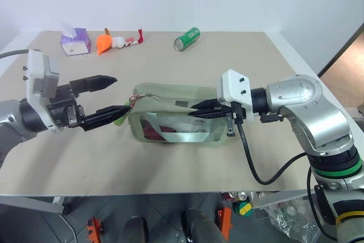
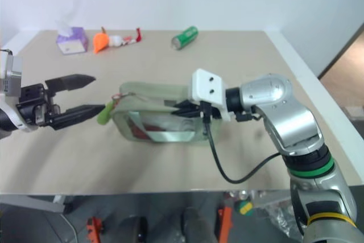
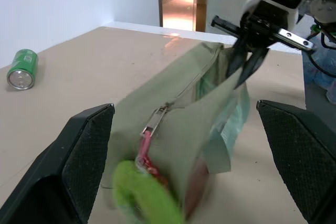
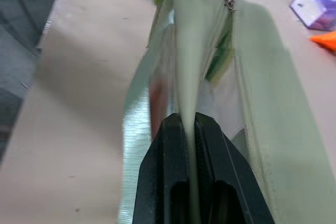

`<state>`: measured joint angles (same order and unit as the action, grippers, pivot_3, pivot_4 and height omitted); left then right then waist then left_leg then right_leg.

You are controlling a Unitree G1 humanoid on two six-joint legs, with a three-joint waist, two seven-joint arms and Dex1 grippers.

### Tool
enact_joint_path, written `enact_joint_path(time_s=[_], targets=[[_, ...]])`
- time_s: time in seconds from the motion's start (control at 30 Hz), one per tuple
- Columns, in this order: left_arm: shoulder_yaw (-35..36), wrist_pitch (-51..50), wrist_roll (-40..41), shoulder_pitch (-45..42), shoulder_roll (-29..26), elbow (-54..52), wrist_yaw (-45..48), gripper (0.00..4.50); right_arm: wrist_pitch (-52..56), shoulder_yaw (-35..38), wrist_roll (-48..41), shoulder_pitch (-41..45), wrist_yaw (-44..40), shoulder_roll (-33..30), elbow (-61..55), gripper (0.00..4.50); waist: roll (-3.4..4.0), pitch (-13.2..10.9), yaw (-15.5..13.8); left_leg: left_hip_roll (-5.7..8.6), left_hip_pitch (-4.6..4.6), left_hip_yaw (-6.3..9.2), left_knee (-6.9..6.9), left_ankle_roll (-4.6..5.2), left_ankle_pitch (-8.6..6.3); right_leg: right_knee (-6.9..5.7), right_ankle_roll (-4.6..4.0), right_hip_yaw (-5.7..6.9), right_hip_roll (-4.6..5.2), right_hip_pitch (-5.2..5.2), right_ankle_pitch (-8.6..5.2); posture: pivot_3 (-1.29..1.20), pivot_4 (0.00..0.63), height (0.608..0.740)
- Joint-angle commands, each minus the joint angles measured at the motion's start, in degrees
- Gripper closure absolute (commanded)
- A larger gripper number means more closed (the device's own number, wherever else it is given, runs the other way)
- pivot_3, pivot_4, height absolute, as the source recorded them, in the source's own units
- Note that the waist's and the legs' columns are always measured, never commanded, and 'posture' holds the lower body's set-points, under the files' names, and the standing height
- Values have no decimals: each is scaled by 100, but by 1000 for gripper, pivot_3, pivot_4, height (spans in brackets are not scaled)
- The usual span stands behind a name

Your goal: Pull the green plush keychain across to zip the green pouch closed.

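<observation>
Beige tabletop is where the green pouch is sat, mid-table. Its top edge is pinched tight by the right gripper. The left gripper is spread wide around the green plush keychain, which isn't gripped.

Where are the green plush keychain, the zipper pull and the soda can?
green plush keychain [image 3: 143,192]: left wrist view, on its fuzzy lime body.
zipper pull [image 3: 154,121]: left wrist view, on the metal tab.
soda can [image 1: 187,38]: left eye view, on its green side.
</observation>
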<state>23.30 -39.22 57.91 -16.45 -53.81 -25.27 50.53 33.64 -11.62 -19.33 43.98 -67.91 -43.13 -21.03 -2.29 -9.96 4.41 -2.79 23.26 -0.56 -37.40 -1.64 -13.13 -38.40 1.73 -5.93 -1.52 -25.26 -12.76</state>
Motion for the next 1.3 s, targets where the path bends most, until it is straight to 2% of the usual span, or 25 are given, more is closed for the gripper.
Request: enact_joint_path(time_s=[0.03, 0.13, 0.23, 0.33, 0.53, 0.87, 1.0, 1.3], targets=[[99, 17, 35, -120, -41, -5, 28, 0, -79, 118, -91, 22, 50, 30, -32, 3780, 0, 0, 4, -2, -2, 1, 0, 0, 0, 0, -1, 0, -3, 1, 1, 0, 150, 740], [90, 6, 27, -137, -47, 38, 40, 0, 155, 315, -208, 263, 306, 215, 388, 2905, 0, 0, 6, -4, -8, 2, -2, 0, 3, -9, -7, 0, -9, 1, 2, 0, 150, 740], [89, 1, 34, -143, -34, 73, 42, 0, 749, 1092, -1310, 482, 350, 519, 546, 1767, 0, -1, 3, -4, -9, 1, -4, -1, 5, -16, -11, -4, -11, 0, 3, 0, 150, 740], [78, 13, 21, -127, -18, 134, 63, 0, 993, 1534, -1750, 558, 431, 518, 727, 1767, 1, -2, -6, -3, -5, 3, -4, -1, 5, -18, -7, -3, -10, 0, 1, 0, 150, 740], [121, -2, -10, -44, -56, 252, 147, 0, 1140, 2053, -2258, 324, 306, 103, 669, 1767, 4, -4, -12, -1, 2, 6, 0, 6, -1, -16, -4, -1, -7, -1, -12, 0, 150, 740], [494, -47, -57, 355, -179, 451, 394, 0, 532, 2296, -1570, -1075, 17, -1302, 765, 1767, 10, -7, -15, -1, -1, 1, 1, 8, -1, -16, -7, -4, -7, -3, -15, 0, 150, 740], [406, -78, 12, 188, -158, 456, 424, 0, 435, 2261, -1527, -1410, 13, -1425, 703, 1767, 11, -8, -3, -1, -8, -4, 0, 8, -1, -17, -11, -10, -8, -3, -12, 0, 150, 740], [-36, -138, 30, -268, -117, 291, 537, 0, 315, 1832, -1384, -1741, 168, -1264, 445, 1767, 9, -9, -5, 2, -8, -11, -2, 6, 0, -17, 0, -21, -8, -2, -7, 0, 150, 740]])
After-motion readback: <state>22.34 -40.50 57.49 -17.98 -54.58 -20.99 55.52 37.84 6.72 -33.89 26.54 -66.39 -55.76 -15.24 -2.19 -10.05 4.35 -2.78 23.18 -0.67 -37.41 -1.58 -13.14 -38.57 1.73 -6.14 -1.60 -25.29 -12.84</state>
